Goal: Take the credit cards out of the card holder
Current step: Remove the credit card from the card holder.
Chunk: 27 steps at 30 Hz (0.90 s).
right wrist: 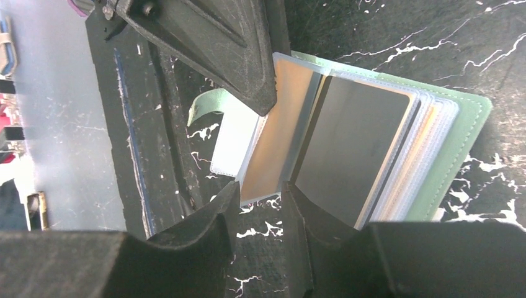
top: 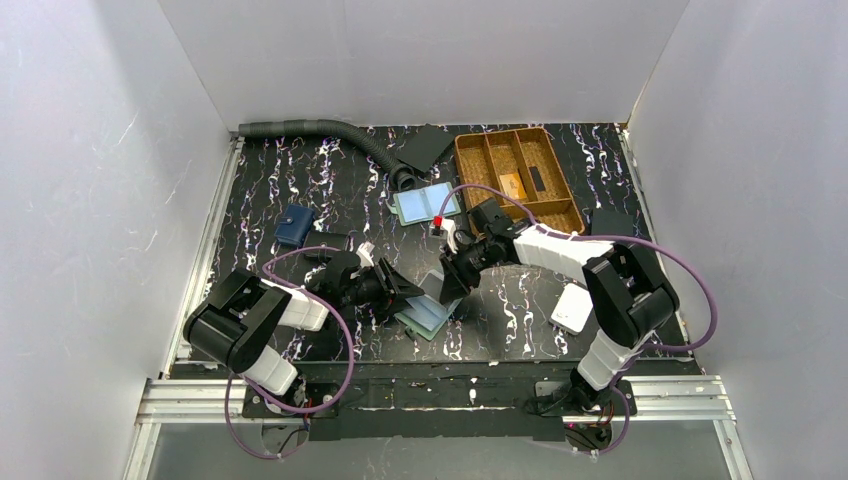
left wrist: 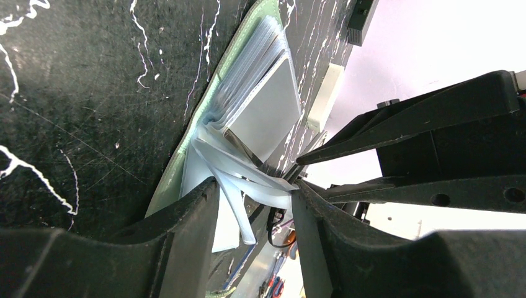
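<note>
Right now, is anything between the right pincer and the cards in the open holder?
Nothing visible: the right pincer already straddles the edge of a clear sleeve leaf of the card holder. The cards sit inside those sleeves. The left pincer grips leaves on the other side.

Card holder [top: 428, 318] — half-hidden beneath grippers.

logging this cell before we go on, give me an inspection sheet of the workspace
surface: black marbled table, white veins
job's things: card holder open at the near middle, clear sleeves fanned; grey card in a sleeve
clutter: second holder, blue wallet, wooden tray, white box
grippers: left gripper around the clear sleeves; right gripper at a sleeve's edge; grip cannot be told
cables: purple cable looped at each arm; grey hose at the back
surroundings: white walls on three sides
</note>
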Motion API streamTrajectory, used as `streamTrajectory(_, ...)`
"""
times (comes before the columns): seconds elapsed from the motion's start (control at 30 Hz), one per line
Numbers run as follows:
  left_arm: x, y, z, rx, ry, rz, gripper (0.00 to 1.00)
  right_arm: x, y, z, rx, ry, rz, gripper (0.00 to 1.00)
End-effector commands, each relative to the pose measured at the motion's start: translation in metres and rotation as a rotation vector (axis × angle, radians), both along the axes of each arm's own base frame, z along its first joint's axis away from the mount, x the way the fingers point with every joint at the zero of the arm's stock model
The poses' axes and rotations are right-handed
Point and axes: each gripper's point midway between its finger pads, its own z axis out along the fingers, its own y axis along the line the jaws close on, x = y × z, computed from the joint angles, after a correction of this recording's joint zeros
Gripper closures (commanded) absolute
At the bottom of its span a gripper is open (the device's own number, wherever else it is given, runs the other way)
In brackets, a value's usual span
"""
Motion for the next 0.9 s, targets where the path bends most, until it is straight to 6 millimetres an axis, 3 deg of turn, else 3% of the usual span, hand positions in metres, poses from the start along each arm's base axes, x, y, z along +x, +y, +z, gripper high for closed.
streamTrajectory(0.0,-0.01,0.01,-0.021,0.057,0.068,0.009,0.56,0.013,0.0,0.018,0.009,-0.122,0.01,0.6)
streamTrajectory(0.87,-0.009,0.009,-0.017,0.042,0.07,0.011,0.55,-0.004,0.009,0.027,0.051,-0.121,0.076,0.54)
